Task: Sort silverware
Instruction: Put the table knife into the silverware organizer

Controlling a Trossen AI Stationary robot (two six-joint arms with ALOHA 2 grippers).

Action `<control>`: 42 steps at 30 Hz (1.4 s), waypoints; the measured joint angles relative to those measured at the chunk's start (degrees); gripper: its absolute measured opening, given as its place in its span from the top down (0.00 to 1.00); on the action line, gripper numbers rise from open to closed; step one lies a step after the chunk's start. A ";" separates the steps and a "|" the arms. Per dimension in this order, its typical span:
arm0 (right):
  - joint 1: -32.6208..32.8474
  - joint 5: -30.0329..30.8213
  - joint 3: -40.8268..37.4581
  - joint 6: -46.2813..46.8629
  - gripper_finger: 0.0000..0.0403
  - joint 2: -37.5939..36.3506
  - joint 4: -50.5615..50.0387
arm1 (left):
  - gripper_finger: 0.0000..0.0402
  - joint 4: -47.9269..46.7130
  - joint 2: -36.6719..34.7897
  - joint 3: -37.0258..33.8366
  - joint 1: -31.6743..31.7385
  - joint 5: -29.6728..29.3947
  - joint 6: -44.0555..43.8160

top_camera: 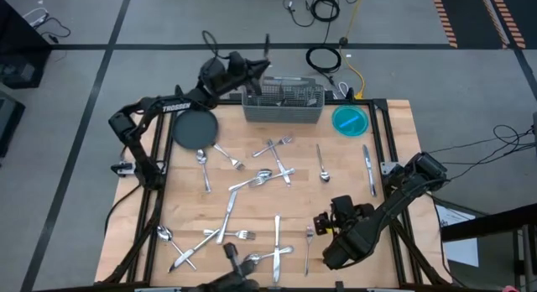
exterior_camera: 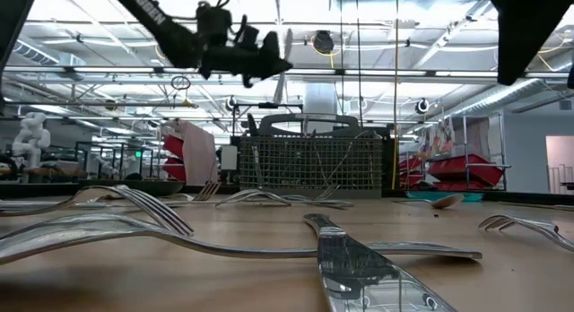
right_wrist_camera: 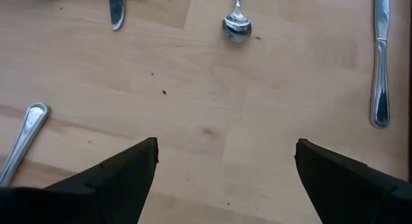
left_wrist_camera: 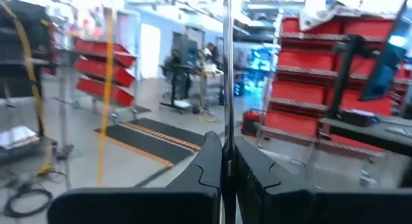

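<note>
Sorting looks early-to-mid: a few pcs already stand in the wire-mesh caddy [top_camera: 283, 101] at the table's far edge, but most of the silverware [top_camera: 267, 176] lies scattered over the table [top_camera: 394, 132].

Left gripper [top_camera: 258, 67] is up above the caddy's left end, fingers pinched narrow on a thin metal utensil [left_wrist_camera: 227, 63], prob. about to drop it in. Type can't be told.

Right gripper [right_wrist_camera: 225, 166] hovers low over the near-right table, jaws wide, empty.

Left wrist view shows the pinch. Right wrist view shows a spoon [right_wrist_camera: 235, 23] and a knife [right_wrist_camera: 380, 56] ahead of the open jaws. The high view shows the dark plate [top_camera: 195, 128] and the blue bowl [top_camera: 351, 121].
</note>
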 joint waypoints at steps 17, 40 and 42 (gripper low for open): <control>-0.26 0.09 0.00 -0.46 0.13 -0.01 -0.38 | 0.94 22.18 -3.26 -23.22 -0.45 -12.11 0.28; -0.27 0.03 0.02 -3.29 0.13 -0.04 1.97 | 0.81 26.54 6.28 -23.80 -1.96 -17.58 -1.13; -0.28 0.03 0.04 -3.50 0.13 -0.06 1.97 | 0.72 25.79 6.26 -23.80 -1.96 -17.66 -1.07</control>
